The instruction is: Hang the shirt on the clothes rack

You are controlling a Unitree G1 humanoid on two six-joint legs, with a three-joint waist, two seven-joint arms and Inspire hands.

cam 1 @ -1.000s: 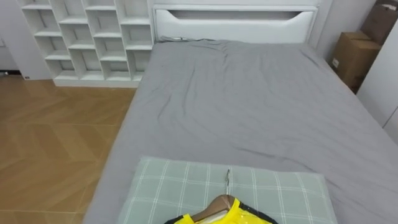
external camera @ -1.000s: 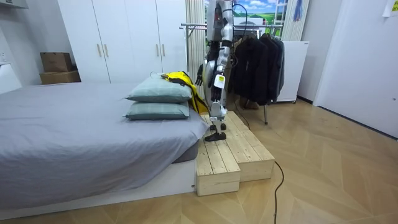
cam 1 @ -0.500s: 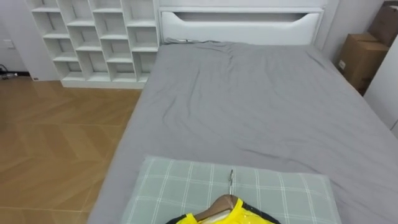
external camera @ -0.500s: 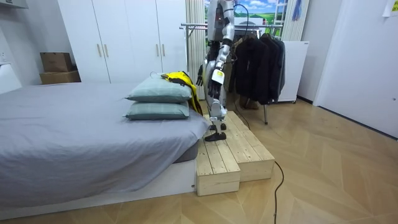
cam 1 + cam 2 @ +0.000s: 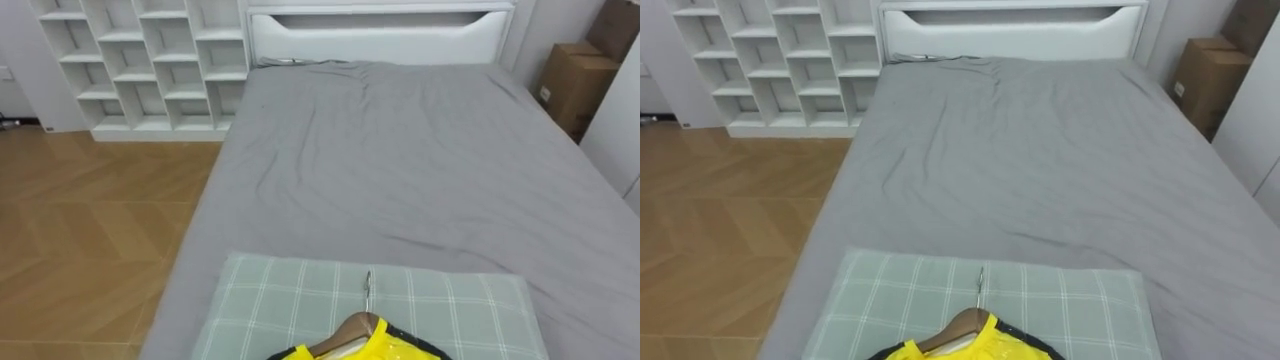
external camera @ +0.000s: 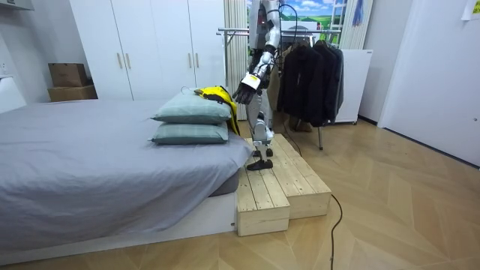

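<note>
A yellow garment (image 5: 392, 351) on a wooden hanger (image 5: 350, 329) lies on a green checked pillow (image 5: 290, 300) at the near end of the bed; the hanger's metal hook (image 5: 367, 288) points up the bed. In the room view the garment (image 6: 217, 94) sits on top of two stacked pillows (image 6: 192, 120). I stand on a wooden platform (image 6: 271, 187) beside these pillows, facing the bed. My left hand (image 6: 242, 91) is held out forward, close to the garment's edge; I cannot make out its fingers from here.
The grey bed (image 5: 400, 160) stretches ahead to a white headboard (image 5: 380, 35). White cube shelves (image 5: 140, 60) stand at the far left, cardboard boxes (image 5: 565, 85) at the right. Behind me a clothes rack (image 6: 300, 31) holds dark coats (image 6: 309, 75).
In the room view my left arm has swung up and forward from my side toward the yellow garment. The eye view has shifted slightly; the garment and hanger lie as before.
</note>
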